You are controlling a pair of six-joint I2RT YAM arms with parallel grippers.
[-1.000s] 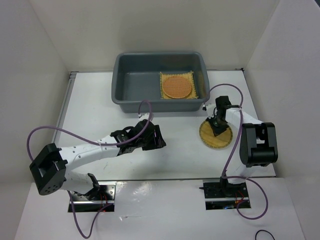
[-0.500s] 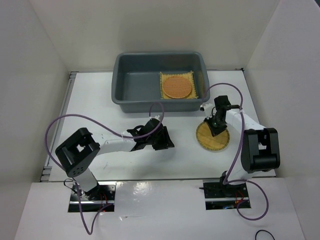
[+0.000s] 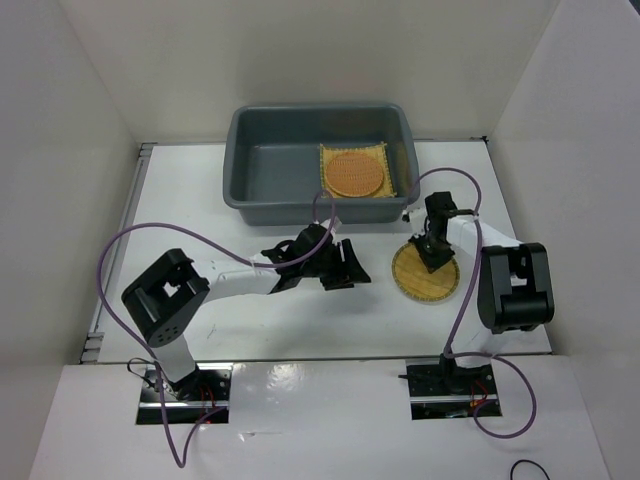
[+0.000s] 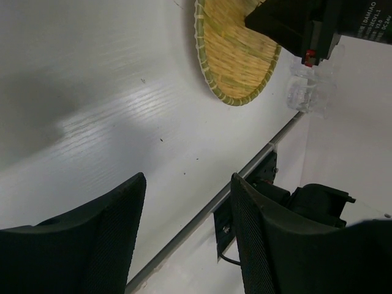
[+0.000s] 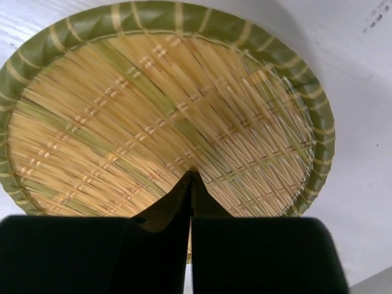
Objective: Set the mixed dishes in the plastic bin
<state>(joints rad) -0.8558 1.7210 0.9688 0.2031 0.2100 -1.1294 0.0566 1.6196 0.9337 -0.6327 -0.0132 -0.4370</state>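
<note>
While surveying from above, noted square mat (image 3: 330,190) and orange disc (image 3: 353,173) stacked inside plastic bin (image 3: 250,150), far centre. Found paler disc (image 3: 420,278) outstanding on white bench (image 3: 200,220), right, under right fingers (image 5: 165,211) pressed together. Recorded left fingers (image 4: 98,245) spread wide, holding nothing. Observed plain white walls (image 3: 300,50) around.

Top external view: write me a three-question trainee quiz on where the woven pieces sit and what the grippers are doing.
1. True or false: the orange-brown disc lies on the square mat inside the plastic bin.
2. The pale disc is: A) in the bin, B) on the table, C) on the orange-brown disc.
3. Which gripper is shut, tips over the pale disc?
Key: 1 true; 2 B; 3 the right gripper.
</note>
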